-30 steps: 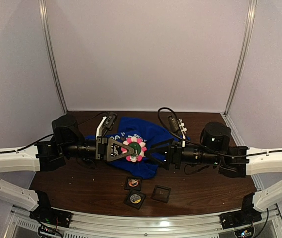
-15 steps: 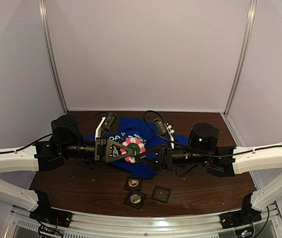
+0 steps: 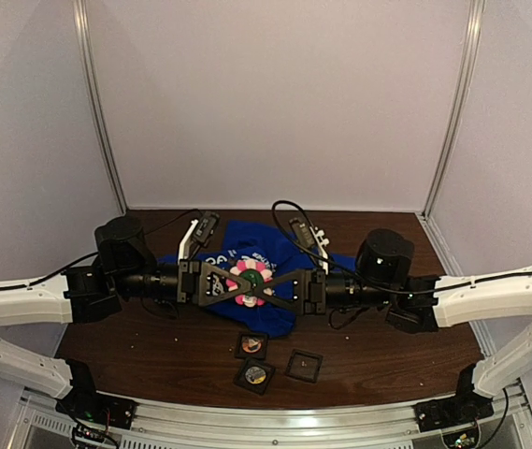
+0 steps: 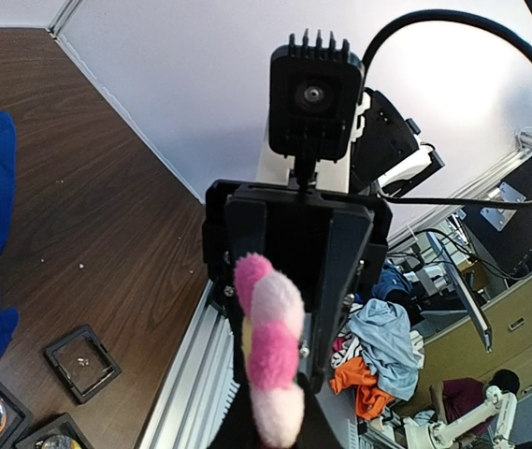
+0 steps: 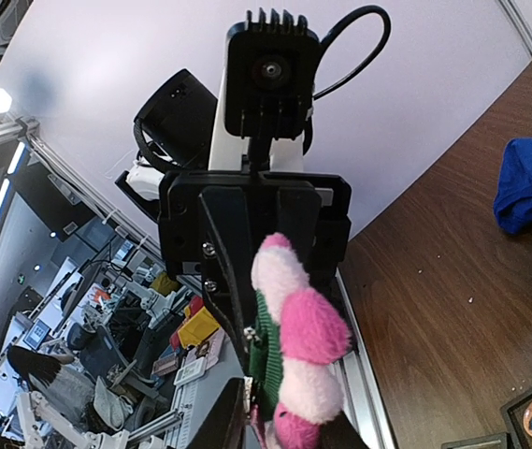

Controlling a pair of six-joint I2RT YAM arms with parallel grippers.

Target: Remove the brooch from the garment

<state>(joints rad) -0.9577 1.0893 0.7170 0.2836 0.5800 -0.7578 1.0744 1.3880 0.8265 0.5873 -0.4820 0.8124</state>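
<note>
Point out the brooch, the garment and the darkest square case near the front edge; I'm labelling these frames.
brooch (image 3: 247,268): top view, its upper pink-and-white petals.
garment (image 3: 280,313): top view, its blue lower fold.
square case (image 3: 303,365): top view, its dark middle.

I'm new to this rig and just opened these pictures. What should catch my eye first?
A fluffy pink-and-white flower brooch sits mid-table, where the left gripper and right gripper meet over the bright blue T-shirt. Three small black square cases lie just in front of the shirt.
</note>
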